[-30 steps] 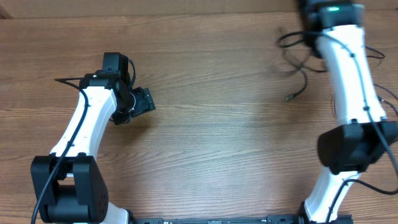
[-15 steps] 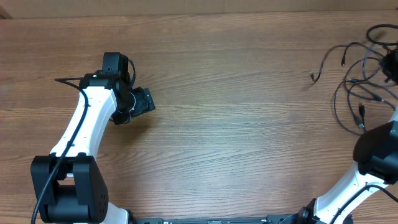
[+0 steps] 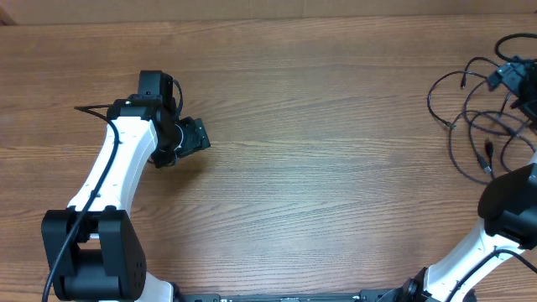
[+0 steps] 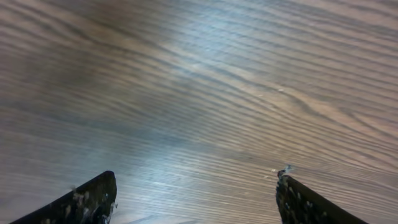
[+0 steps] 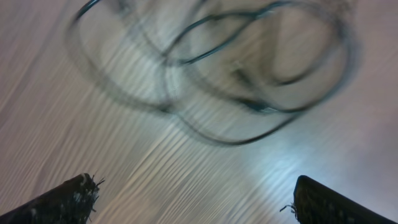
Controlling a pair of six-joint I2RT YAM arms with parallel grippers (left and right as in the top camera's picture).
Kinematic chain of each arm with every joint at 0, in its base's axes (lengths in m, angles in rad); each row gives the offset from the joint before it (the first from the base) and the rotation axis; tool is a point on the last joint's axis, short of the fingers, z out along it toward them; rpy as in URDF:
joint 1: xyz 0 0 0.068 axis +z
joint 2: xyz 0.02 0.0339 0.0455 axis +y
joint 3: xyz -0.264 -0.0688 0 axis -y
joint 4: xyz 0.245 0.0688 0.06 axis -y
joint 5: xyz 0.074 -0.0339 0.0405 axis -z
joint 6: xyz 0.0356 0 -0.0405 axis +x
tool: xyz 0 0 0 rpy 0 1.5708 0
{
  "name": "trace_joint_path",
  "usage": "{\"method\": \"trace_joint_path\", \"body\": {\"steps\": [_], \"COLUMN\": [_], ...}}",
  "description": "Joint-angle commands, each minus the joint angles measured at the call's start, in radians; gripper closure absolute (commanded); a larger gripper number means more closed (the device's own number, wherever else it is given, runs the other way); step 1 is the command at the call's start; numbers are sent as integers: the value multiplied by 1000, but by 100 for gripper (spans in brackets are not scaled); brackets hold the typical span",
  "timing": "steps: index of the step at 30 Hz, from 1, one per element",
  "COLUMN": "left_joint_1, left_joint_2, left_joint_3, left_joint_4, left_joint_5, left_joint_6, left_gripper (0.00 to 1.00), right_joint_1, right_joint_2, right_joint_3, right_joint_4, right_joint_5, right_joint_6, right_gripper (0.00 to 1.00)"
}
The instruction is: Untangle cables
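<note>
The cables (image 3: 451,126) are thin black cords in loose overlapping loops at the table's right edge, with small plugs (image 3: 487,149) at free ends. My right gripper (image 3: 513,77) hovers over their far side. In the right wrist view the cables (image 5: 219,142) appear as blurred loops ahead of the right gripper (image 5: 196,180), which is open with only wood between its fingers. My left gripper (image 3: 195,134) is far off at the left. It is open over bare wood in the left wrist view (image 4: 196,177), with no cable near it.
The wooden table (image 3: 319,168) spreads between the two arms. My right arm's dark elbow (image 3: 510,205) and its own thicker wires stand just below the cable loops at the right edge. The left arm's base (image 3: 88,256) fills the lower left corner.
My right arm swung from the far middle to the right edge, dragging the cables with it. Its jaws then opened and the loops settled on the table. The left arm stayed still.
</note>
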Motion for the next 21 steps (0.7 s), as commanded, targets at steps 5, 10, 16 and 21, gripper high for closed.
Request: {"method": "trace_joint_path", "body": {"steps": [5, 10, 16, 21], "left_joint_1": [-19, -75, -103, -61], "left_joint_2": [-2, -5, -5, -5], "left_joint_3": [6, 30, 88, 156], "left_joint_4": [158, 170, 13, -167], "left_joint_5": [209, 127, -163, -169], "left_joint_6": [133, 238, 221, 168], "left_gripper": [8, 0, 0, 0], "right_joint_1": [131, 255, 407, 543], "right_joint_2": [-27, -27, -27, -27], "right_joint_3": [20, 20, 16, -58], "right_joint_4": [-19, 5, 58, 115], "right_joint_5": [-392, -372, -268, -229], "right_joint_6": [-402, -424, -328, -285], "right_gripper": [0, 0, 0, 0]}}
